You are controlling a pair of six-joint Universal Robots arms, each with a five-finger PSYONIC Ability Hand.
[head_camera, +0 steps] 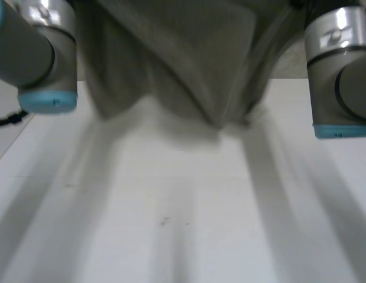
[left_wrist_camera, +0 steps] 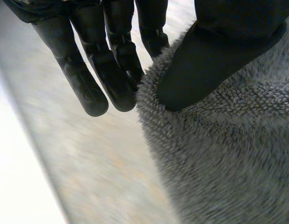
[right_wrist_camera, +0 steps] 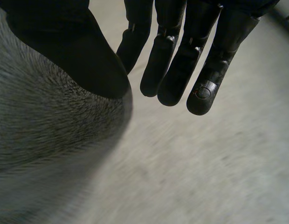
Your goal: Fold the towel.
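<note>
The left hand (left_wrist_camera: 88, 91) pinches the towel (left_wrist_camera: 228, 158). Its thumb lies flat on the fluffy grey face just inside the edge, and its straight fingers run close together along the other side, the nearest one slipping behind the cloth. The right hand (right_wrist_camera: 84, 60) mirrors it, with the thumb pressed on the cloth near its edge and the fingers straight and side by side beyond it. Only the finger next to the thumb looks to back the cloth, so I judge this a light thumb-and-finger pinch. Whether either hand has a true corner or a stretch of edge I cannot tell. Going outward, read the head view as a dial with twelve at the table's far side. The towel hangs at twelve, between the left arm (head_camera: 35, 53) at ten and the right arm (head_camera: 339, 71) at two. Its held edge, the long axis, runs from nine to three. The cloth sags in folds to a low tip at about one, nearer the right arm, over the white table (head_camera: 171, 224); whether the tip touches the top I cannot tell. Neither hand is nearer, since each holds one end. As I judge it, the coming move turns on that nine-to-three line staying level, so the hanging part can be laid toward twelve and the held edge brought down toward six.
</note>
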